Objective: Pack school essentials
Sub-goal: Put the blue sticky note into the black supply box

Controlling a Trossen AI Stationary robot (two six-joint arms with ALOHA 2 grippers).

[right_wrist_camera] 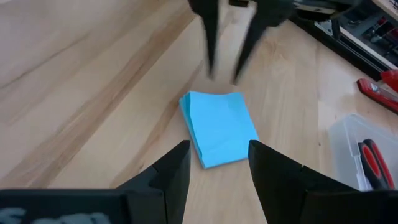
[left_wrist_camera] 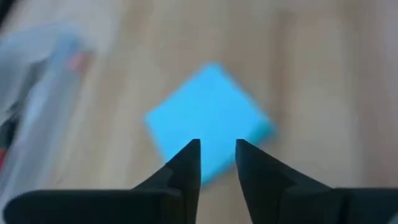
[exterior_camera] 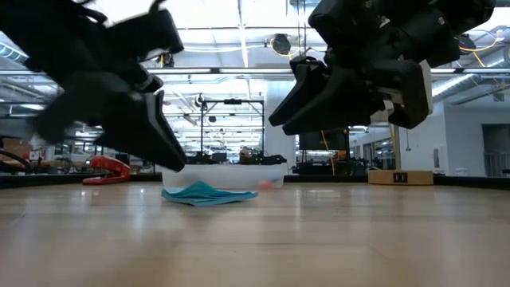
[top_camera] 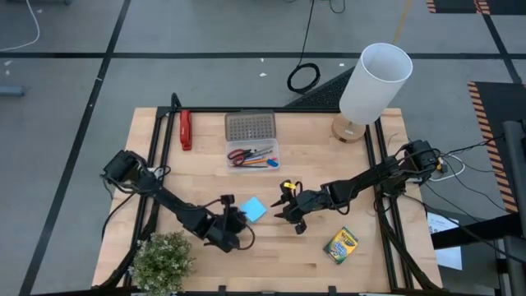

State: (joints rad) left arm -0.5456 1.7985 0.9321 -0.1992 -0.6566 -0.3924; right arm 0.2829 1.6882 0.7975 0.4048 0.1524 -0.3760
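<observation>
Near the middle of the tabletop, toward its far edge, sat a clear plastic box [top_camera: 253,154] holding red-handled scissors [top_camera: 239,154] and a few pens or pencils [top_camera: 263,158] too small to tell apart. Just behind it lay a grey perforated tray [top_camera: 250,126], its contents unclear. A red stapler-like object [top_camera: 186,129] lay toward the far left corner, and a green-yellow crayon box [top_camera: 340,245] lay near the front edge on the right.

Between the two arms, the blue square note pad [top_camera: 254,209] lay flat on the wood, slightly rumpled in the low view. The left gripper [left_wrist_camera: 217,155] hung just beside it with its jaws closing, a narrow gap between them and nothing held. The right gripper [right_wrist_camera: 219,158] faced the pad from the other side, jaws also parted and empty.

Both arms blocked much of the low view, and the left wrist view was blurred.

A white-shaded lamp [top_camera: 374,84] stood at the far right corner and a small potted plant [top_camera: 163,261] at the front left corner. The tabletop [top_camera: 271,255] was pale wood planking, on a grey floor; beyond it spread a large, brightly lit workshop hall.
</observation>
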